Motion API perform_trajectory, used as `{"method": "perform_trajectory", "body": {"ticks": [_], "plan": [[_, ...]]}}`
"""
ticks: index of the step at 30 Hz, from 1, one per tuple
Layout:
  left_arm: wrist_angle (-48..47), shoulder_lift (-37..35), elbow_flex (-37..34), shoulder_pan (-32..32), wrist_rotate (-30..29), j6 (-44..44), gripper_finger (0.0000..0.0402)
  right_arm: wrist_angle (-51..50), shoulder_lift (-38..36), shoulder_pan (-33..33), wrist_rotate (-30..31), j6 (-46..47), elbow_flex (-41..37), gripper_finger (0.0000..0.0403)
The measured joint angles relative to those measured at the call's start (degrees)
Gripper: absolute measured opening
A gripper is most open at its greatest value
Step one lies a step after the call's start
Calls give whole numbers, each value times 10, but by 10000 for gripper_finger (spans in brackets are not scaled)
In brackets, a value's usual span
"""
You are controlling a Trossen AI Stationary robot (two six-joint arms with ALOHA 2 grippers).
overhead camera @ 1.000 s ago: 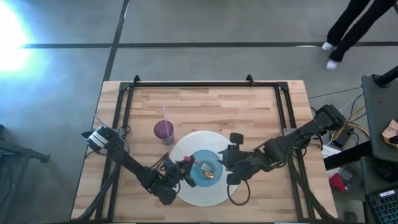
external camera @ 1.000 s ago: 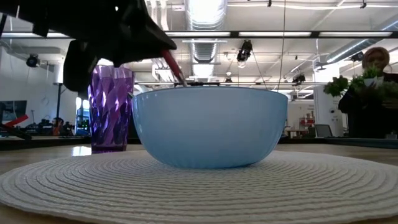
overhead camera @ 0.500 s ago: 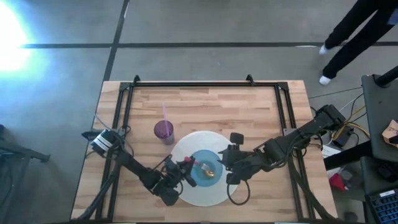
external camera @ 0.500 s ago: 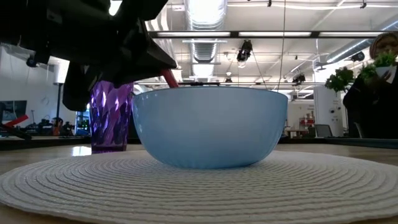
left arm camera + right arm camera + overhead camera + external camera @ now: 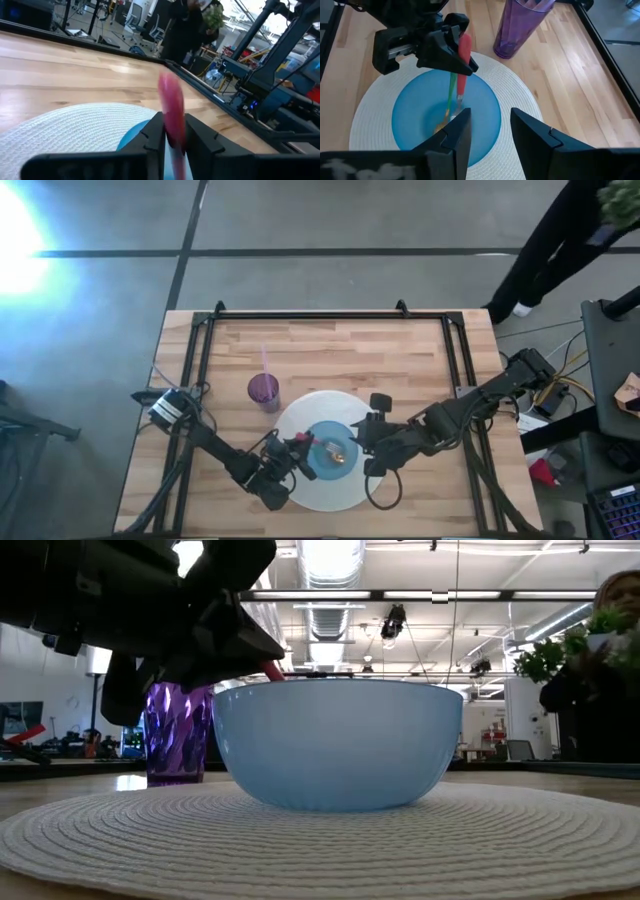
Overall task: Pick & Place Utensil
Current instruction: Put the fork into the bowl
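Observation:
A light blue bowl [image 5: 332, 452] [image 5: 335, 745] [image 5: 410, 117] stands on a round white woven placemat [image 5: 300, 415]. My left gripper [image 5: 297, 448] [image 5: 456, 52] hangs over the bowl's left rim, shut on a red-handled utensil [image 5: 462, 65] [image 5: 171, 107]. A green-handled utensil [image 5: 451, 92] lies inside the bowl, its head on the bottom. My right gripper [image 5: 362, 436] [image 5: 490, 120] is open and waits just right of the bowl, touching nothing. My left gripper pinches the red handle near its upper end [image 5: 464, 49] between its two fingers [image 5: 155, 134]. The fingers come from the table's left, slanting down, and lie across the handle. The utensil hangs at a slant, its metal end [image 5: 456, 107] down inside the bowl.
A purple ribbed cup [image 5: 263, 390] [image 5: 178, 725] [image 5: 520, 25] holding a pink straw [image 5: 266, 360] stands on the wood beyond the placemat's far-left edge. A black frame [image 5: 320, 316] borders the table. A person [image 5: 560, 240] stands past the far right corner.
My left gripper has moved down over the bowl's left rim, still shut, and the red-handled utensil has sunk deeper into the bowl. The person beyond the far right corner has kept walking.

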Motion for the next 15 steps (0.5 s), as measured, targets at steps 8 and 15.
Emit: {"method": "perform_trajectory", "body": {"ticks": [8, 15], "plan": [[1, 0, 0, 0, 4, 1, 79, 0, 0, 0, 0, 0, 0, 121], [2, -4, 0, 0, 19, 55, 90, 0, 0, 0, -11, 0, 0, 112]]}}
